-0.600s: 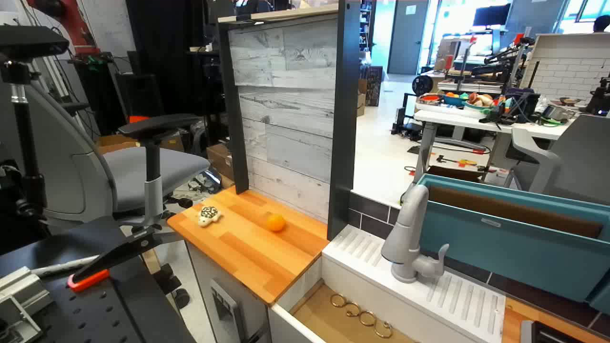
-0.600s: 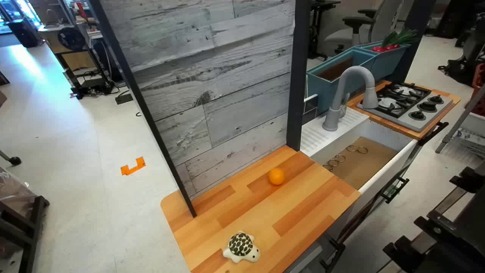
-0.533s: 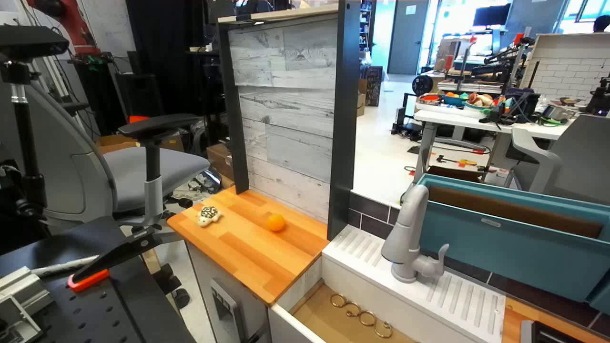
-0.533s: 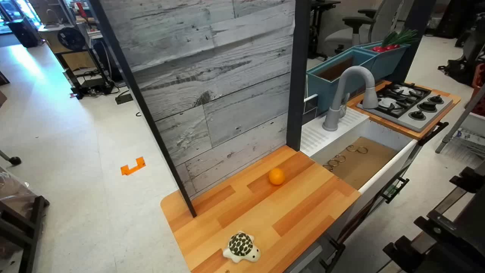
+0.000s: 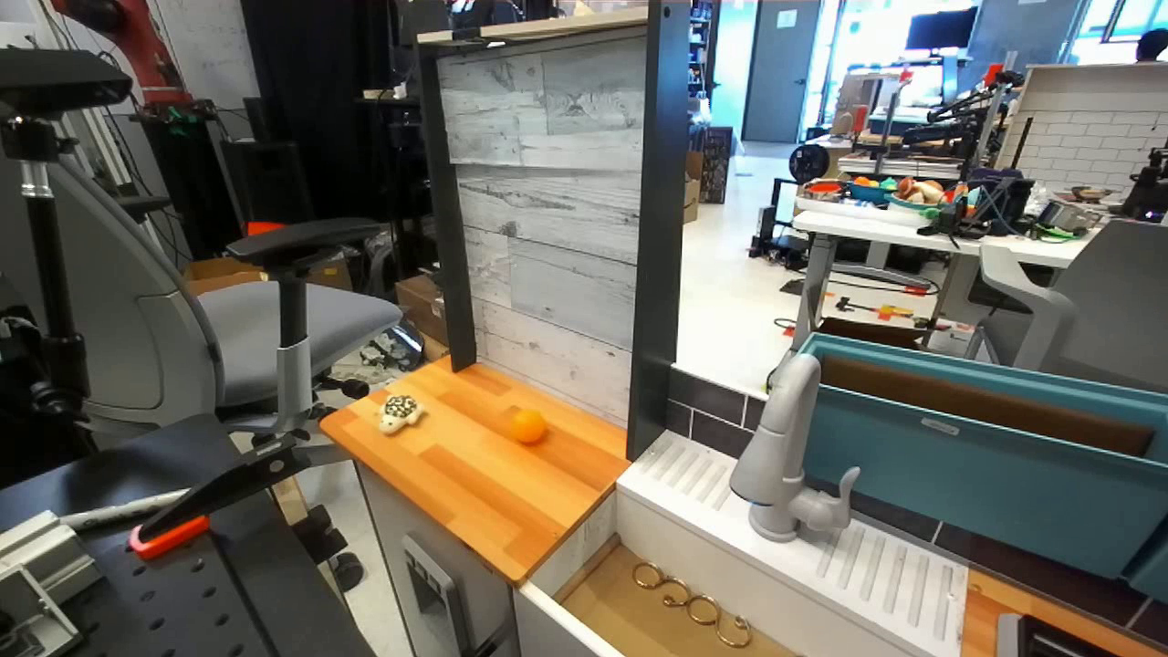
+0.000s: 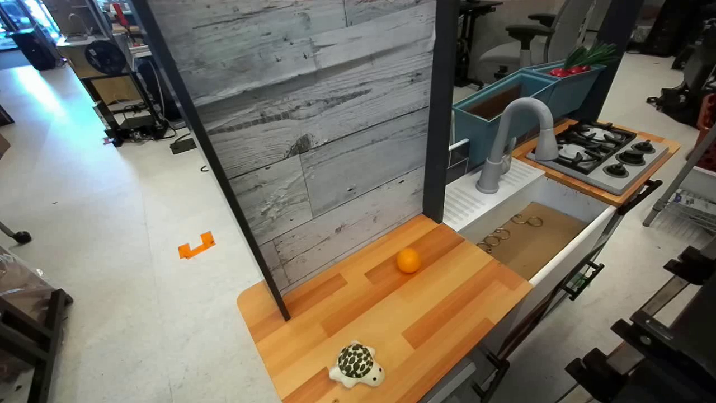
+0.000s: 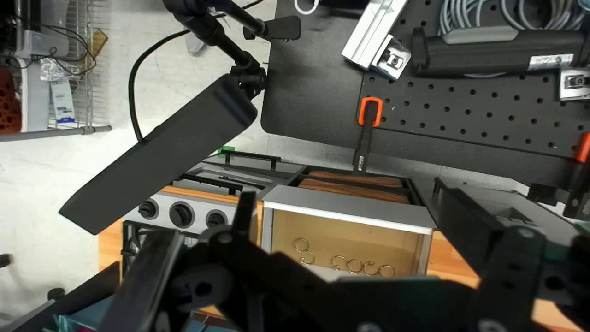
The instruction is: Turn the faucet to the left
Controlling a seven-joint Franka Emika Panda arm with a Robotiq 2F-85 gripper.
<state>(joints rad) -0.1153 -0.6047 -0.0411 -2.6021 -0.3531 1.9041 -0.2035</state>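
Observation:
The light grey faucet (image 5: 780,456) stands upright on the white ribbed ledge behind the sink, seen in both exterior views (image 6: 500,140). Its arched spout points out toward the sink basin, and a small lever handle (image 5: 832,502) sits at the side of its base. In the wrist view the faucet is hidden behind the gripper's body. My gripper (image 7: 348,216) shows only in the wrist view, fingers wide apart, with nothing between them. It is above the sink (image 7: 350,214), which has several gold wire rings on its brown bottom. The arm shows in neither exterior view.
A tall grey wood-look panel (image 6: 319,112) stands on the wooden counter (image 6: 447,296), with an orange ball (image 6: 409,261) and a toy turtle (image 6: 356,365). A teal planter (image 5: 985,447) is behind the faucet. A stove (image 6: 601,151) lies beside the sink. A black camera mount (image 7: 161,152) juts in.

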